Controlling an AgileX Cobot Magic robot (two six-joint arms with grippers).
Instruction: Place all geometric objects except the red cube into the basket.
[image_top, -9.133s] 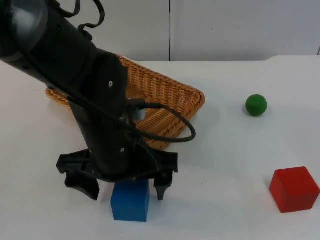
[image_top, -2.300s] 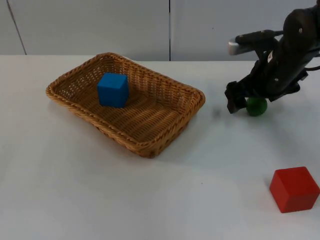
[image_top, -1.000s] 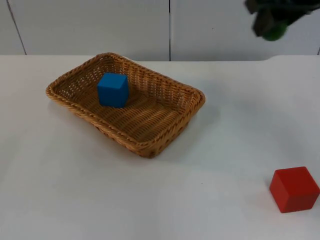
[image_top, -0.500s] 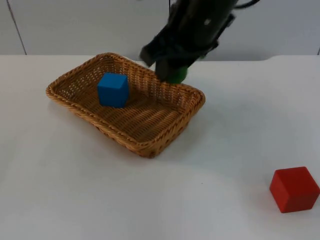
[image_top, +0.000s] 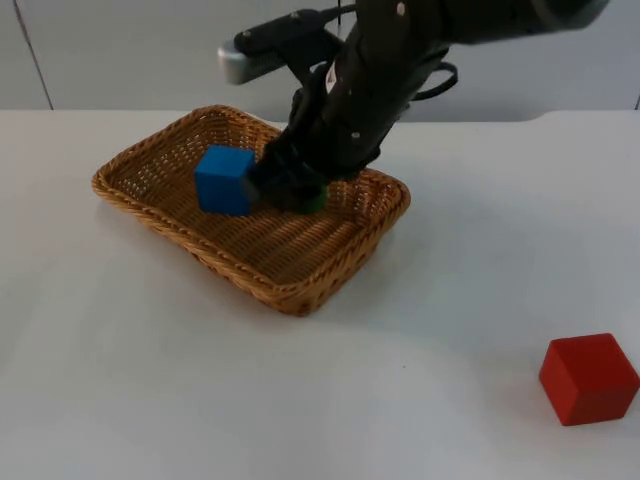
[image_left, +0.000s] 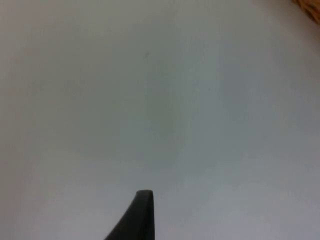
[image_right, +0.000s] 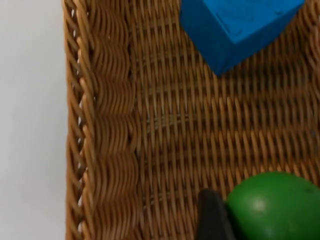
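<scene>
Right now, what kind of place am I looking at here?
Probably a robot test bench: a bare white table against a grey partition wall, holding a wicker basket and simple coloured blocks.

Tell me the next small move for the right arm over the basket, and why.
Probably open the right gripper and let the green ball go. The ball is still held over the wicker basket, just beside the blue cube, with woven floor beneath it in the right wrist view. The red cube stays on the table, as intended.

The white table (image_top: 150, 400) carries a wicker basket (image_top: 300, 275) and a red cube (image_top: 588, 379).
</scene>
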